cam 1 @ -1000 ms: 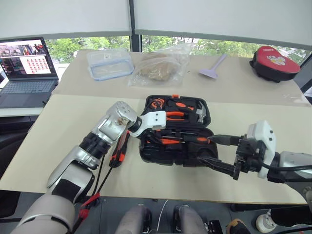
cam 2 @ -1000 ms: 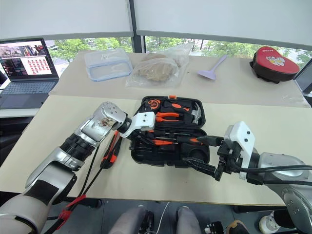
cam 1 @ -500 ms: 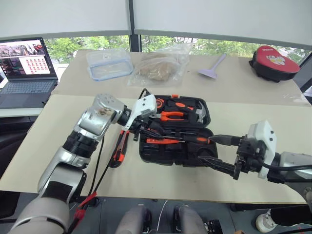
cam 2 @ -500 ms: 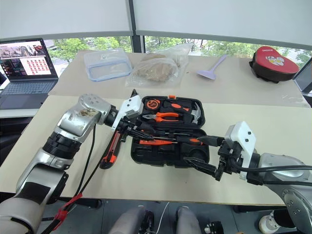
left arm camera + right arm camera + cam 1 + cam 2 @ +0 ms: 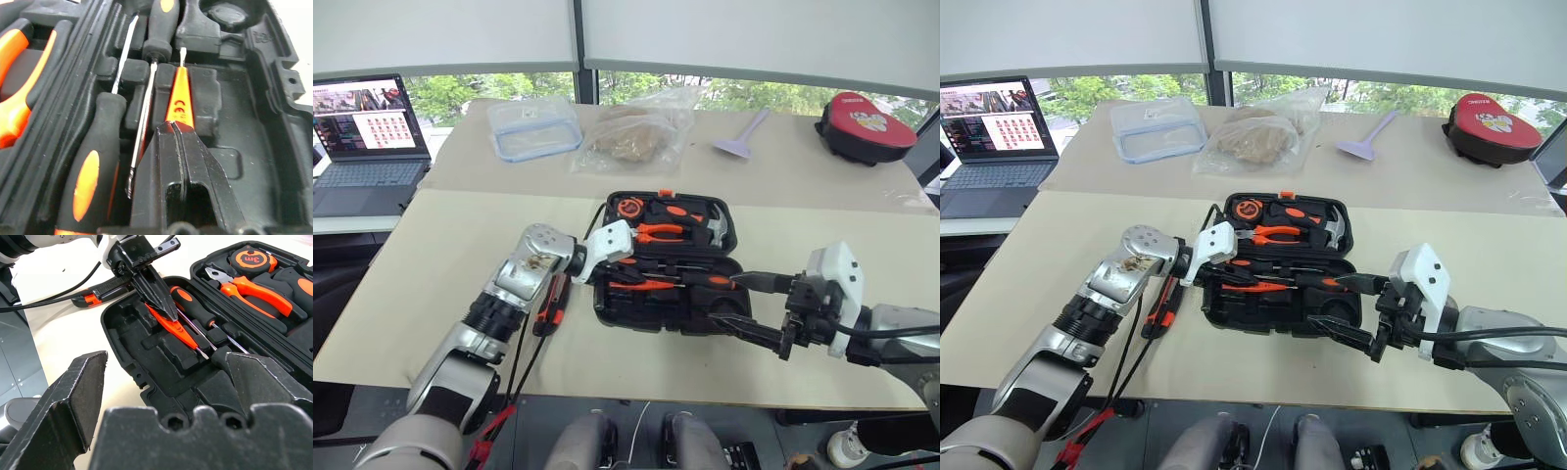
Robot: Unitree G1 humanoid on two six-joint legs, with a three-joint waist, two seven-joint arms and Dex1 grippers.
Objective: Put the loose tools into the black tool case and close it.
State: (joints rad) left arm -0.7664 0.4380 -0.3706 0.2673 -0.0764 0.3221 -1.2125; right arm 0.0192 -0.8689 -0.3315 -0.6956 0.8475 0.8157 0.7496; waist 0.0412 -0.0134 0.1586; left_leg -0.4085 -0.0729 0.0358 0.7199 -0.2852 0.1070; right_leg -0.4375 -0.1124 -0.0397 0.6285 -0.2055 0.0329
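Left wrist view: slim all-orange screwdriver (image 5: 179,95), steel tip.

Daylight comes in from the windows (image 5: 724,93) behind the bench (image 5: 431,255), under drawn white blinds (image 5: 754,34), and lights the head views evenly and brightly. Shadows on the bench are soft and short. The laptop screen (image 5: 367,113) glows. The head views are sharp across the frame, with little bending at the edges. In the left wrist view the black case (image 5: 244,142) is dim inside, with pale sheen on its moulded ribs; the near claw (image 5: 182,147) is soft, the far corner washes out white. In the right wrist view the near fingers (image 5: 73,396) are blurred and the case beyond is crisp.
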